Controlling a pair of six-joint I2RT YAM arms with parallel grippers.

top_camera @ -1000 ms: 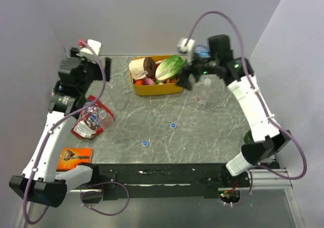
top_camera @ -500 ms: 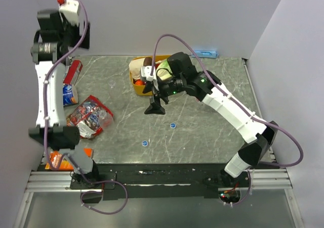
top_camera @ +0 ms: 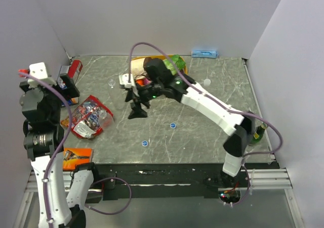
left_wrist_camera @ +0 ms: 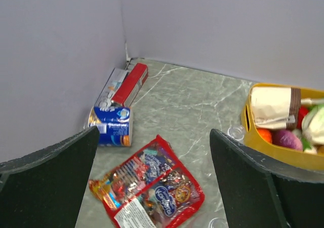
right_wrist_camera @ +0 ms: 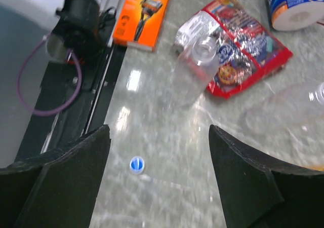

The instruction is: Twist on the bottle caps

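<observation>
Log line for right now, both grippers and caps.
right gripper: open, empty | clear plastic bottle: ahead of it, uncapped | left gripper: open, empty | small round blue plastic caps: two loose on grey table

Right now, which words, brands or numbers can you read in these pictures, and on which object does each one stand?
None can be read for certain.
orange razor pack: lettering too blurred to read.
red snack bag: blue logos, too small to read.
blue and white tube: print too small.
blue bottle cap: no lettering visible.
</observation>
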